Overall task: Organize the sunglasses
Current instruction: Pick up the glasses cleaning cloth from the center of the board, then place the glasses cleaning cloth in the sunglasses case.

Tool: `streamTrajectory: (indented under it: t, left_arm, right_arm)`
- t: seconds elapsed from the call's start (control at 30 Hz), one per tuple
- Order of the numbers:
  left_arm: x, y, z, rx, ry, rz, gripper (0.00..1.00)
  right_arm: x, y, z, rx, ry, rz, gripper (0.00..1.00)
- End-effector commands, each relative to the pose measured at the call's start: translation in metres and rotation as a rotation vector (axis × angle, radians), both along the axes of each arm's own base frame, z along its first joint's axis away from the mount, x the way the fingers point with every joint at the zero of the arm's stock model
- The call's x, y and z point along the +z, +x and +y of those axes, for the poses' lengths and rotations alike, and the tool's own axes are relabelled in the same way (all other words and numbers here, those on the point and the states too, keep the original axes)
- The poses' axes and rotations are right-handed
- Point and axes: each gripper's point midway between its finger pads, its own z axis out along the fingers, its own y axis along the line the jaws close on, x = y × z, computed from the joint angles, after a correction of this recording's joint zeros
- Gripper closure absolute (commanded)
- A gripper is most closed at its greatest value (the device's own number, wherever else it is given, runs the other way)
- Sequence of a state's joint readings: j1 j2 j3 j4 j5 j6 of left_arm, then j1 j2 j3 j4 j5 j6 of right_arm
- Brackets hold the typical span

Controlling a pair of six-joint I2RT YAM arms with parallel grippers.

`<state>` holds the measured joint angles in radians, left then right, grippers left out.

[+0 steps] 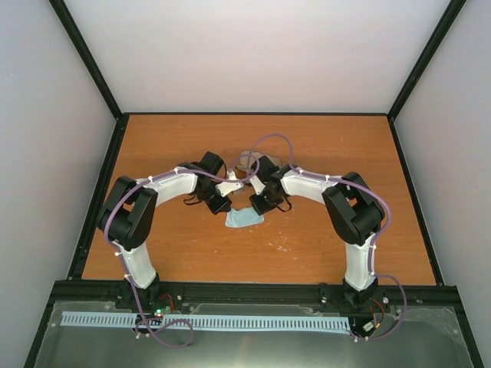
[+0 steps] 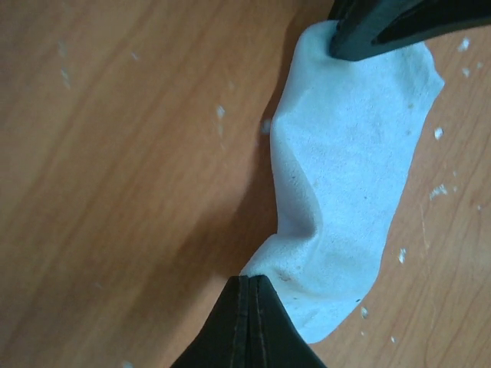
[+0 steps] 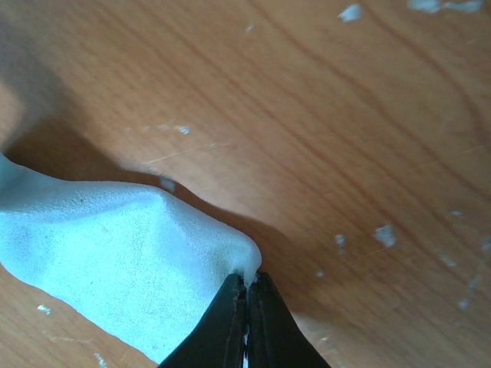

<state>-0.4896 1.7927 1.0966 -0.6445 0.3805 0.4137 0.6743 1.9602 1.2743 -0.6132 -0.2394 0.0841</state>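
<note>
left tool (image 2: 249, 282) and right tool (image 3: 247, 282) pinch one cloth (image 2: 345, 169).

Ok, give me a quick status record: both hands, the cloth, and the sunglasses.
left hand: shut, pinching one end of the cloth
right hand: shut, pinching the opposite end
cloth: pale blue, slack between the hands, casting a shadow on the table
sunglasses: on the table just beyond the hands, partly hidden

Pale blue cloth (image 2: 345, 176) — soft, matt, fuzzy — on smooth wood-grain table (image 2: 115, 153); left hand (image 2: 249, 280) matt black plastic
</note>
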Motion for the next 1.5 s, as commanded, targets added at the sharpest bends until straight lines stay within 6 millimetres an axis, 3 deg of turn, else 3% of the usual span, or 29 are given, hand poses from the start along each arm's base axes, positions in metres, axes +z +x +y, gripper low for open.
streamTrajectory:
  t: [0.0,0.3,0.53,0.9,1.2,1.47]
  left_arm:
    - [0.012,0.021,-0.012,-0.024,-0.011,-0.06,1.0]
    - [0.018,0.051,-0.025,-0.057,-0.003,-0.103,1.0]
    - [0.04,0.089,-0.042,-0.073,-0.032,-0.174,1.0]
    - [0.05,0.142,-0.043,-0.069,-0.024,-0.216,1.0]
    - [0.057,0.178,-0.034,-0.062,-0.025,-0.239,1.0]
    - [0.037,0.177,-0.032,-0.075,-0.027,-0.187,1.0]
  right_arm:
    - [0.008,0.017,-0.01,-0.073,-0.016,-0.06,0.97]
    - [0.031,0.055,-0.021,-0.171,-0.006,-0.162,0.97]
    - [0.049,0.084,-0.03,-0.231,0.01,-0.225,0.97]
    - [0.067,0.129,-0.045,-0.288,0.028,-0.265,0.97]
    - [0.065,0.154,-0.04,-0.271,0.049,-0.236,0.97]
    - [0.038,0.15,-0.035,-0.26,0.038,-0.147,0.97]
